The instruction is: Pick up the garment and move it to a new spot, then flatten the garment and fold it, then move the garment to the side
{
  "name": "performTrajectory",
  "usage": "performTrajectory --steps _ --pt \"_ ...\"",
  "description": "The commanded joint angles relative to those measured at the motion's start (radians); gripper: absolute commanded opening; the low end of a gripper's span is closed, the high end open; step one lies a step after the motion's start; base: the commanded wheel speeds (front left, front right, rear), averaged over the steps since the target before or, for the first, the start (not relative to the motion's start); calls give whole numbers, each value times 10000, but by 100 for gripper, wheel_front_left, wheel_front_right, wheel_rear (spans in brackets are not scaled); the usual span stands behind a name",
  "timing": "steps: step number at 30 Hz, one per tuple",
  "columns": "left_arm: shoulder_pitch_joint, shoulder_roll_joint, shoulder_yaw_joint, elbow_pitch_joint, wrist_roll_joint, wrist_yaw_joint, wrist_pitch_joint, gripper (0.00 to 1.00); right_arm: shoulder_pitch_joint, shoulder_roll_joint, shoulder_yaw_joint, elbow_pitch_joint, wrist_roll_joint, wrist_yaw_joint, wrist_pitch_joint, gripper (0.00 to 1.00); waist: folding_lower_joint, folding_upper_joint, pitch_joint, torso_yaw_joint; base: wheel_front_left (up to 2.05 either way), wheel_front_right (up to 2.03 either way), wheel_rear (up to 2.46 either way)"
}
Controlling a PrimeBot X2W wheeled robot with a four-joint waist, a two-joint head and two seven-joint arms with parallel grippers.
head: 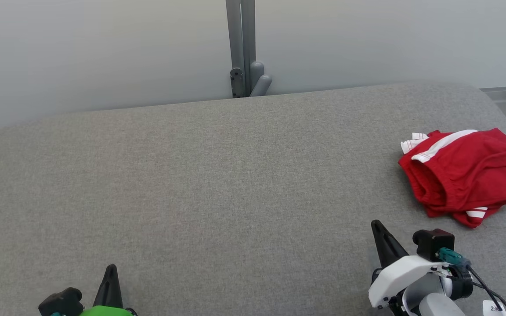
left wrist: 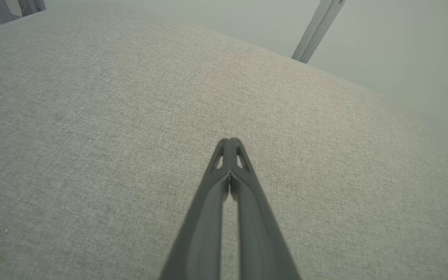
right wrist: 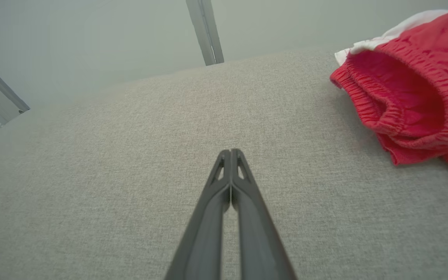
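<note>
The garment (head: 466,173) is a loosely folded pair of red shorts with white stripes, lying near the right edge of the grey padded table (head: 218,184). In the right wrist view the garment (right wrist: 410,89) fills the upper right, its elastic waistband gaping toward me. My right gripper (head: 378,230) sits at the lower right, short of the shorts and to their left, its tips pressed together with nothing held (right wrist: 230,152). My left gripper (head: 111,270) rests at the lower left, far from the garment, also shut and empty (left wrist: 230,140).
A grey metal post (head: 242,48) with a bracket stands behind the table's far edge against a pale wall. The table's rounded right corner (head: 490,94) lies just beyond the shorts. Bare grey fabric spans the table's middle and left.
</note>
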Motion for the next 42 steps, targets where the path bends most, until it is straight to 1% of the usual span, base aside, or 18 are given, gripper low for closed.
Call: performTrajectory --steps 1,3,8,9,21,42 --pt "-290 39 79 -240 -486 -82 97 0 -123 -22 -113 -295 539 -2 110 0 0 0 4 5 0 0 0" --pt "-295 39 85 -281 -661 -93 135 0 -108 -23 -139 -343 732 -2 151 0 0 0 7 8 0 0 0" --pt "-334 43 128 -455 -1496 -143 330 0 -45 -25 -280 -558 1663 -2 354 0 0 0 21 22 0 0 0" --pt "-355 45 150 -518 -1810 -161 409 0 -24 -26 -339 -636 2018 -3 435 0 0 0 27 27 0 0 0" --pt "-487 55 307 -832 -3563 -267 881 0 81 -33 -677 -1047 3985 -4 904 0 0 0 59 61 0 0 0" --pt "-704 70 545 -1278 -6150 -433 1596 0 209 -43 -1183 -1637 6879 -6 1615 0 0 0 117 119 0 0 0"
